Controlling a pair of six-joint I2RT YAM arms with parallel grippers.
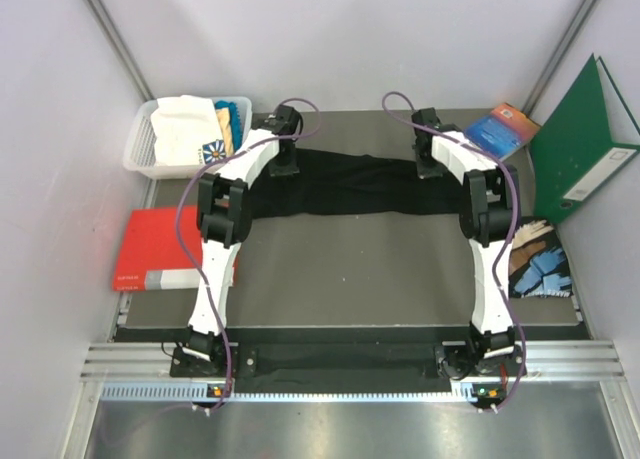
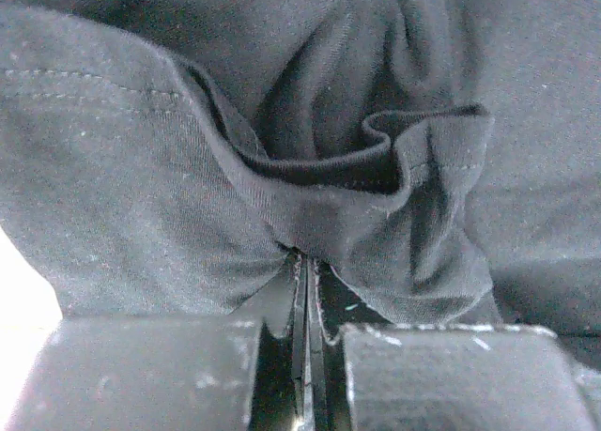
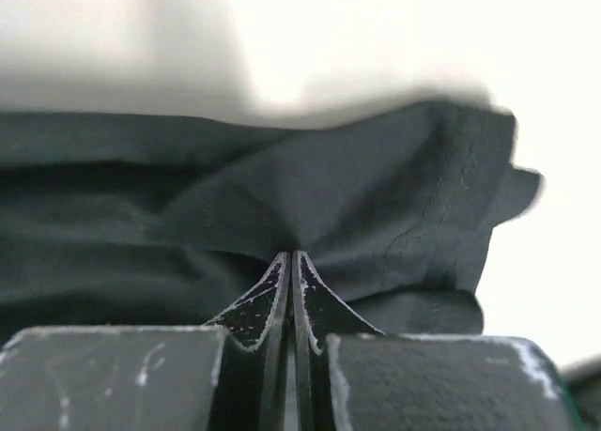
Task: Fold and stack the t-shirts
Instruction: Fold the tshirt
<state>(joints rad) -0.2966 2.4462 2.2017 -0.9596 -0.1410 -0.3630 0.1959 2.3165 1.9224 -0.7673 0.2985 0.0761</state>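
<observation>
Grey table [image 1: 340, 269]: left gripper [image 2: 305, 262] and right gripper [image 3: 291, 257] clamp black t-shirt [image 1: 370, 184], basket [image 1: 138, 151] nearby.

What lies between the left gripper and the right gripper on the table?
The black t-shirt, a dark band running from the left gripper to the right gripper, each shut on one end. The top external view shows it.

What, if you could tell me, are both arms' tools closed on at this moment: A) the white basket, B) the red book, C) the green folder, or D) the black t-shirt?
D: each wrist view shows its tool, the left tool and the right tool, pinched shut on a fold of the black t-shirt, which stretches between them in the top view.
</observation>
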